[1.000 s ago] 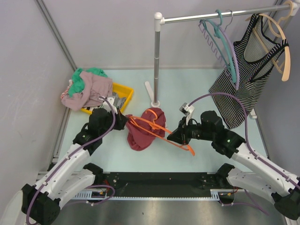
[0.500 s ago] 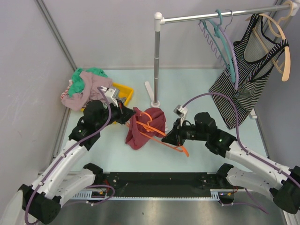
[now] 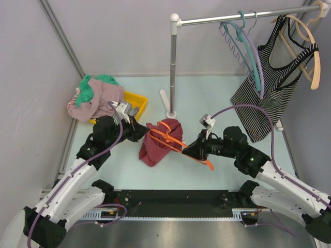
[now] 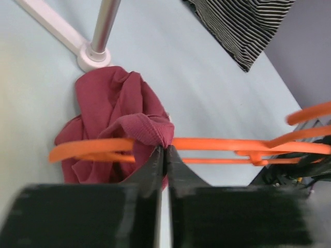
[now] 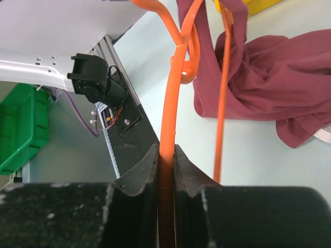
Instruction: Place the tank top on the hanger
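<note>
The left gripper (image 4: 164,153) pinches the maroon tank top (image 4: 108,106), the right gripper (image 5: 165,157) clamps the orange hanger (image 5: 175,88): draw the pinched edge along the hanger's arm

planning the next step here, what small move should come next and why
Probably the left hand should ease its pinched edge of the tank top along the hanger toward the hook, the right hand clamping the hanger steady: only that edge is over the orange arm, the rest lies bunched.
</note>
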Robot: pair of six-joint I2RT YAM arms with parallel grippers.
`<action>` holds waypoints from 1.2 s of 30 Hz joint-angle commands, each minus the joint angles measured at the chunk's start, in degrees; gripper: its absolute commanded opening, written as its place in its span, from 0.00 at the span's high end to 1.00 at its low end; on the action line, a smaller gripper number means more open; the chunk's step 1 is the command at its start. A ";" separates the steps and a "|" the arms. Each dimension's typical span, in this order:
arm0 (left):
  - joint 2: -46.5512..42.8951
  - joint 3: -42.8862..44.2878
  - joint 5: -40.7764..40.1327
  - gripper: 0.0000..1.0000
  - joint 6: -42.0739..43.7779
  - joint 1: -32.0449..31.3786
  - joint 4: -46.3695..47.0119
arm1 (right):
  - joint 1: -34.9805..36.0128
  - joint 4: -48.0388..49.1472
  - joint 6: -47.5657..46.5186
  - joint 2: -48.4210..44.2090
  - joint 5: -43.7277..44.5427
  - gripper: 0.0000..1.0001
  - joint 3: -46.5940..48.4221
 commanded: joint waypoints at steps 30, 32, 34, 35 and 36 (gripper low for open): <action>-6.94 8.77 15.18 0.08 28.53 0.43 -5.63 | -14.13 8.80 5.42 -0.98 -24.74 1.00 5.36; -5.18 10.34 17.02 0.08 31.26 0.43 -7.56 | -15.36 10.21 7.17 -1.06 -26.41 1.00 5.44; -3.33 11.06 18.52 0.06 33.10 0.34 -8.96 | -16.24 10.92 8.23 -1.15 -28.88 1.00 5.53; -2.98 11.23 18.96 0.05 33.46 0.43 -8.97 | -16.59 11.61 9.11 -1.15 -29.67 1.00 5.53; -2.63 11.06 19.49 0.05 33.81 0.43 -8.88 | -17.29 12.06 9.46 -1.24 -30.81 1.00 5.53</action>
